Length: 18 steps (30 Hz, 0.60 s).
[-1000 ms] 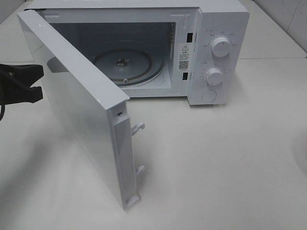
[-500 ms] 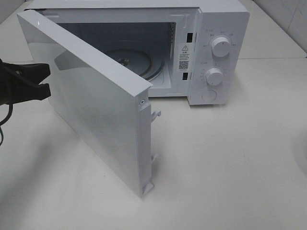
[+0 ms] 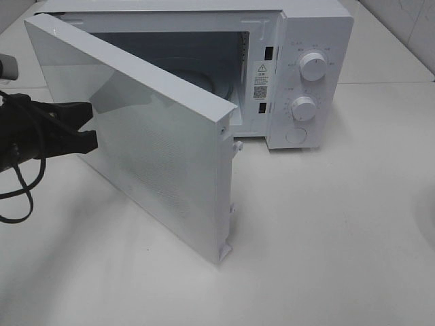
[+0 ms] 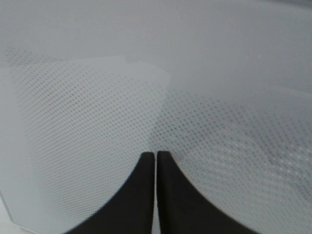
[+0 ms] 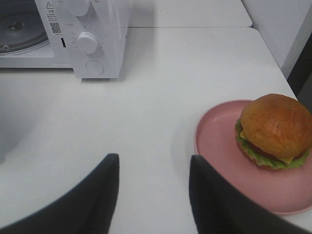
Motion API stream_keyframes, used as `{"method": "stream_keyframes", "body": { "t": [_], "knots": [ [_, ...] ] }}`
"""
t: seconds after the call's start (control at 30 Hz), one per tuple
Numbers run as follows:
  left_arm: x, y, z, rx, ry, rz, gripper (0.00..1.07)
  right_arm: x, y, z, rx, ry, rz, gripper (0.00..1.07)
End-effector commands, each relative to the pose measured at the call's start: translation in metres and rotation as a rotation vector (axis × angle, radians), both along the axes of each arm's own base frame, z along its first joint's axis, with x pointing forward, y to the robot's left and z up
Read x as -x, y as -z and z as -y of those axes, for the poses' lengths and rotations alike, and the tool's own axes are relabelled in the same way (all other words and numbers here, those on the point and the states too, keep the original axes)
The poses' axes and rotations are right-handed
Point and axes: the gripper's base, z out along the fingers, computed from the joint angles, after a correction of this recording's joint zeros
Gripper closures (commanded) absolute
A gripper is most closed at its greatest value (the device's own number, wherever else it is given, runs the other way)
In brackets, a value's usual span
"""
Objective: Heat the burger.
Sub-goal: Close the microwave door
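The burger (image 5: 274, 129), with a brown bun and a green lettuce edge, sits on a pink plate (image 5: 219, 146) in the right wrist view only. My right gripper (image 5: 153, 161) is open and empty above the table, just beside the plate. It is out of the exterior view. The white microwave (image 3: 312, 41) stands at the back with its door (image 3: 156, 156) half open. My left gripper (image 3: 92, 125) is shut, and its fingertips (image 4: 146, 163) press against the door's outer face. The microwave's cavity looks empty as far as it shows.
The glass turntable (image 5: 19, 29) shows inside the microwave. Two knobs (image 3: 312, 66) and a round button are on its right panel. The white table (image 3: 326, 238) lies in front of the microwave. A wall edge (image 5: 302, 63) runs close behind the plate.
The door has swung steadily toward the microwave's front, hiding most of the turntable. My left gripper has moved right with it, staying against the door's outer face.
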Motion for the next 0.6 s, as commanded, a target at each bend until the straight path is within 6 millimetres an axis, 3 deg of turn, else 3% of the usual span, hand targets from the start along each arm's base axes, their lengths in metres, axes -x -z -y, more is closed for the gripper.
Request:
{"method": "stream_keyframes", "body": {
  "t": [0.03,0.33,0.6],
  "knots": [
    [-0.001,-0.002,0.007,0.000,-0.002,0.025,1.06,0.004,0.001,0.000,0.009,-0.006,0.034,0.63],
    [0.001,-0.003,0.018,0.011,-0.034,0.030,1.06,0.004,0.001,0.000,0.009,-0.006,0.034,0.63],
    [-0.010,-0.007,0.027,0.031,-0.034,0.047,1.06,0.004,0.001,0.000,0.009,-0.006,0.034,0.63]
  ]
}}
